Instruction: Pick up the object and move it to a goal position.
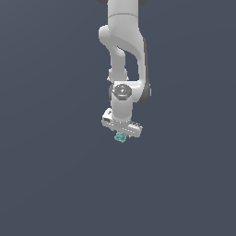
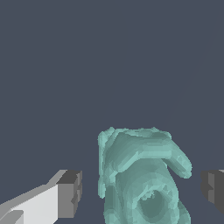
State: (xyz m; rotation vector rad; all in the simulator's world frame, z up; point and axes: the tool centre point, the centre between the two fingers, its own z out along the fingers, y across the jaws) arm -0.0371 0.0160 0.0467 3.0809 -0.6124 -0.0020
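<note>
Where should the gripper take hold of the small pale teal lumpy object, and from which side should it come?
Probably across the narrower lower body of the small pale teal lumpy object, below its wider overhanging lobe, coming straight down from above. In the wrist view it already sits between the two dark finger pads, with a gap on each side, so the white gripper only needs to close.

The backdrop was one flat field of dark slate blue-grey, filling both views edge to edge. It carried no seam, corner or horizon, so wall and floor could not be told apart. The light was soft and even, and the ground tone looked a shade paler low down in the exterior view.
</note>
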